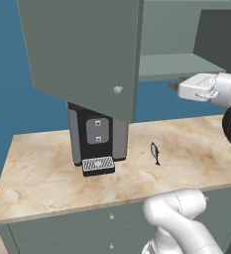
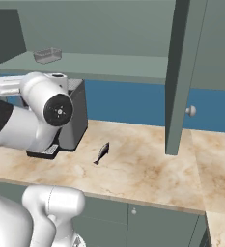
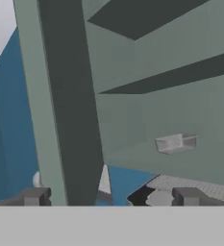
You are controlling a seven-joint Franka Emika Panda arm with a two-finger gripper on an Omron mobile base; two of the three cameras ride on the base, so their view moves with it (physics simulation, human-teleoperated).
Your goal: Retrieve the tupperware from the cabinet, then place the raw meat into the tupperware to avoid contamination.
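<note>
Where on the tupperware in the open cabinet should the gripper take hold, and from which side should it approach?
Probably one long wall of the tupperware, one finger inside and one outside, coming in level through the open front of the cabinet. It sits low on the bottom shelf with its rim up, and the open gripper already faces it.

- The cabinet [image 2: 109, 29] stands open, its front clear between the two swung-out doors.
- The left door [image 1: 82, 54] hangs out over the coffee machine [image 1: 98, 141], blocking that side.
- The right door [image 2: 181, 77] juts forward edge-on.
- The tupperware [image 2: 48, 55] sits alone on the cabinet floor, bare room all around it.
- Open countertop [image 1: 196, 158] surrounds the raw meat [image 1: 155, 153].
</note>
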